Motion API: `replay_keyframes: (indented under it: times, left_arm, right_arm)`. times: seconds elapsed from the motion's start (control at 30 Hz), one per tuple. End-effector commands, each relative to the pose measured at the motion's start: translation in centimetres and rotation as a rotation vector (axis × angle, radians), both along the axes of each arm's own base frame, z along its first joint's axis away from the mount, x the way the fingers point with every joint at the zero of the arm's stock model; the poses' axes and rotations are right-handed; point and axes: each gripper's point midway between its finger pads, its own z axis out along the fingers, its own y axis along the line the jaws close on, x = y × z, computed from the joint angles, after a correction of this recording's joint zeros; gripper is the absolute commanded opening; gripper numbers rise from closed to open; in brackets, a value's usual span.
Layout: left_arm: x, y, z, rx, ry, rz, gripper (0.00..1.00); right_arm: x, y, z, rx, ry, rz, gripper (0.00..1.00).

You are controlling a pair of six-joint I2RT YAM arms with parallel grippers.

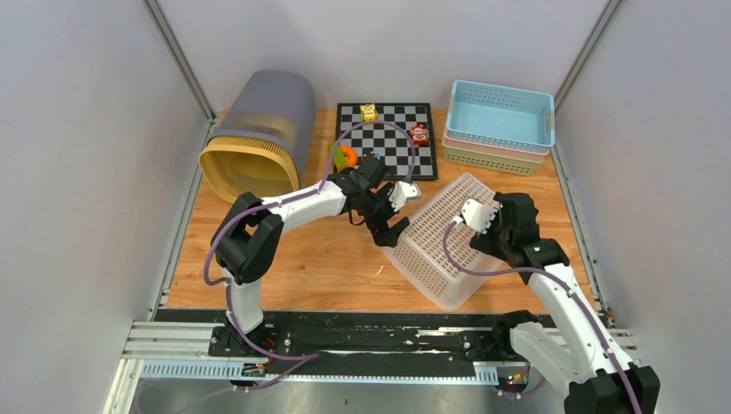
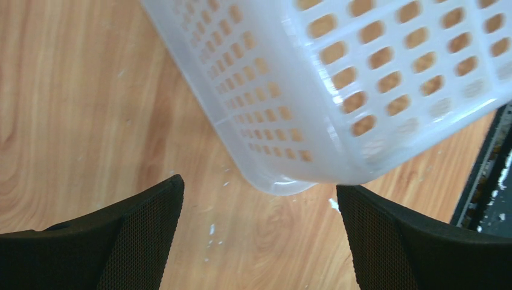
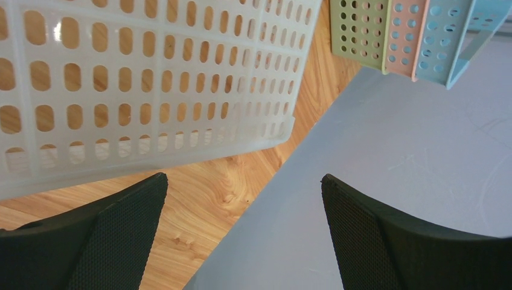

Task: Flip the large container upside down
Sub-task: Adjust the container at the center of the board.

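Far left: a big grey plastic bin w/ yellow ribbed rim (image 1: 259,129) lies on its side at the back of the wooden table (image 1: 284,267). It is well apart from the action and not at risk.

The left gripper (image 1: 390,216) hangs just beside the left wall of the white perforated plastic basket (image 1: 448,237), jaws spread wide w/ nothing between them. In the wrist view the left gripper (image 2: 259,186) looks down on a basket corner (image 2: 338,78). That corner sits near the black rail at the table's near edge.

Behind the arm are a black-and-white chessboard (image 1: 385,138) w/ a small yellow toy (image 1: 369,112) and a small red toy (image 1: 420,134). A wide elbow swing or the trailing cable could sweep them.

The basket sits centre-right, base up and rim down, so it looks already flipped. Whether the rim rests flat all round can't be told.

The right gripper (image 1: 479,233) is at the basket's right side, jaws also fully apart and empty. Its wrist view (image 3: 243,178) shows the basket wall (image 3: 139,78) close by and the grey side panel (image 3: 410,151) right there.

Main risks, as a judgement:
- The basket is light and slotted, so a fingertip snagging a hole on pull-back could drag or re-tip it.
- A nudge toward the rail could hang a corner off the edge.
- The right arm has little room vs. the panel.
- The stacked blue, pink and green baskets (image 1: 500,125) sit behind it.
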Motion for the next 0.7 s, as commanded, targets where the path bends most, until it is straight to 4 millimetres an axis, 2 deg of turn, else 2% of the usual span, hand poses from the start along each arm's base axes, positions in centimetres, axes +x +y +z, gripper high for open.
replay_keyframes:
  times: [0.0, 0.27, 0.47, 0.67]
  left_arm:
    - [-2.4, -2.0, 0.1, -0.030, 0.038, -0.095, 0.97]
    - [-5.4, -4.4, 0.1, -0.053, 0.078, -0.188, 0.97]
    - [-7.2, -5.7, -0.1, -0.065, 0.116, -0.200, 0.97]
    - [-8.7, -6.7, 0.4, -0.085, 0.146, -0.217, 0.97]
  right_arm:
    - [0.7, -1.5, 2.3, -0.014, -0.076, -0.094, 1.00]
    - [0.2, -3.4, 3.5, -0.037, -0.121, -0.190, 1.00]
    - [-0.5, -4.3, 2.6, -0.017, -0.080, -0.269, 1.00]
    - [0.5, -5.5, 2.3, 0.037, -0.097, -0.343, 1.00]
